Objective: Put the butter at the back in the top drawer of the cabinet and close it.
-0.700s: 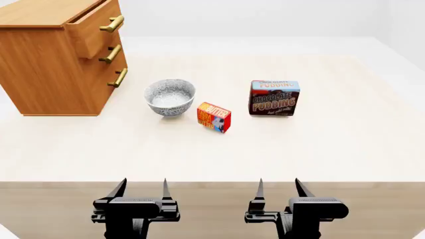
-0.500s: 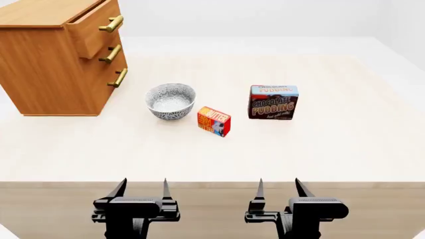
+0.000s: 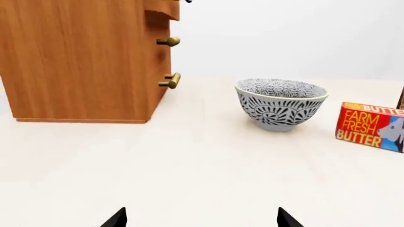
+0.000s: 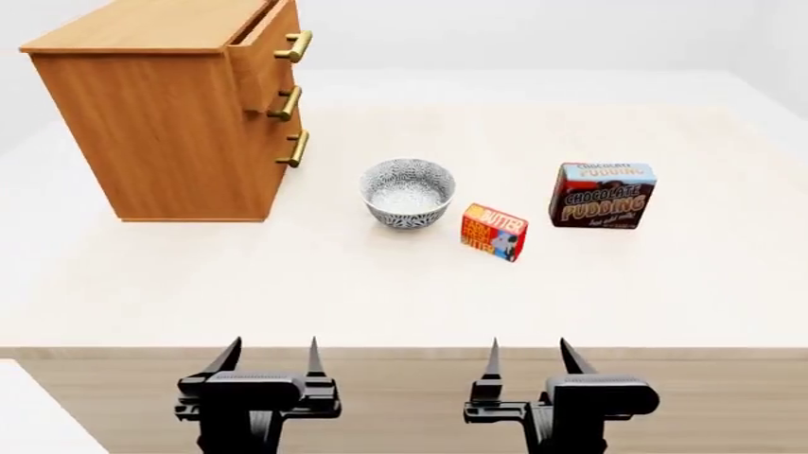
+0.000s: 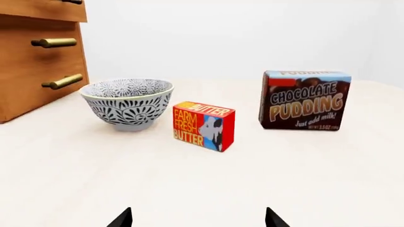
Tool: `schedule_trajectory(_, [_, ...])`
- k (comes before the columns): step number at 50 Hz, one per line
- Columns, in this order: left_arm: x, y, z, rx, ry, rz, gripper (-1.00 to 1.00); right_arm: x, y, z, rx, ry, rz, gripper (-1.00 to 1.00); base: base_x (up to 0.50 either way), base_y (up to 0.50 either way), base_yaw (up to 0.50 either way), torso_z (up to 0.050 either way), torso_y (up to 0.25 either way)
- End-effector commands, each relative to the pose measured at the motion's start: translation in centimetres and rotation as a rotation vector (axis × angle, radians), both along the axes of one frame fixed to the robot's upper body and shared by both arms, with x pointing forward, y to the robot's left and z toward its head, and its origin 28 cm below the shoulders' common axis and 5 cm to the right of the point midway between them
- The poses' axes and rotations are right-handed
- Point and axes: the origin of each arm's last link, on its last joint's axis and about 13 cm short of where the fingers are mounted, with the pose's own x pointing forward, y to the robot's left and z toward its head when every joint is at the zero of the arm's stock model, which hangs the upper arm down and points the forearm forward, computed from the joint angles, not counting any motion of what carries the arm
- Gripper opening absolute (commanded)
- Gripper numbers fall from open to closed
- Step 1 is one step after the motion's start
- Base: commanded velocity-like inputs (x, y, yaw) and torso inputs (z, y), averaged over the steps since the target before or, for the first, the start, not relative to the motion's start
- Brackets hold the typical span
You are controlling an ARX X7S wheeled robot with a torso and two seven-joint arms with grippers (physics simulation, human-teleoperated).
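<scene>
Head view shows the butter [image 4: 494, 232], a small rectangular carton in red, orange and yellow with a blue patch, standing on a pale, matte table [image 4: 378, 284] with faint wood grain. It sits mid-table, just right of and slightly nearer than the bowl [image 4: 407, 193], apart from it. The bowl is round, grey-white, with a dark leaf pattern on its outer wall. Further right, and a little farther back, stands the chocolate pudding box [image 4: 603, 195], a dark, squarish carton with orange-tan lettering, well apart from the butter.

At far left stands the cabinet [image 4: 165, 123], boxy, light brown with visible wood grain, its three brass bar handles facing right. The top drawer [image 4: 268, 43] projects slightly beyond the two below it. Walls behind are plain white; the table's near edge is a tan wooden band.

Left gripper [image 4: 269, 357] and right gripper [image 4: 529, 357] are black, both released with fingers spread, holding nothing, hanging at the table's near edge, well short of every object.
</scene>
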Motion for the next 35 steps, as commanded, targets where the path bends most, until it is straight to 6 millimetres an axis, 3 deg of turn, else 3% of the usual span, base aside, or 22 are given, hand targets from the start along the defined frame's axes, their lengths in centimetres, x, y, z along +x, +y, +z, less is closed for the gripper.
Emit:
schedule_trajectory(1, [0.2,0.0,-0.2,-0.01,0.012,-0.004,1.0,-0.1,-0.1,0.0,0.0,-0.001,-0.003,1.0,0.0,0.0,0.0,0.0,0.0])
schedule_trajectory(8, [0.0,0.0,-0.3,-0.006,0.015,-0.001,1.0,-0.2,-0.1,0.0,-0.003,0.0,-0.013,1.0,0.0,0.0,0.0,0.003,0.0])
schedule_trajectory(21, [-0.9,0.4,-0.2,-0.007,0.0,0.024,1.0,-0.7,-0.4,-0.2,-0.005,-0.004,-0.058,1.0,0.0,0.0,0.0,0.05,0.0])
schedule_trajectory(24, [-1.2,0.5,-0.1,0.0,-0.01,0.04,1.0,-0.6,-0.7,2.2,-0.001,-0.013,-0.065,1.0,0.0,0.0,0.0,0.05,0.0])
schedule_trajectory(29, [-0.8,0.0,4.4,0.004,-0.038,0.048,1.0,-0.5,-0.9,3.9,-0.007,-0.016,-0.077,1.0,0.0,0.0,0.0,0.05,0.0])
schedule_trajectory(35, [-0.8,0.0,6.6,-0.008,-0.04,0.045,1.0,-0.4,-1.1,5.5,-0.026,-0.035,-0.091,1.0,0.0,0.0,0.0,0.05,0.0])
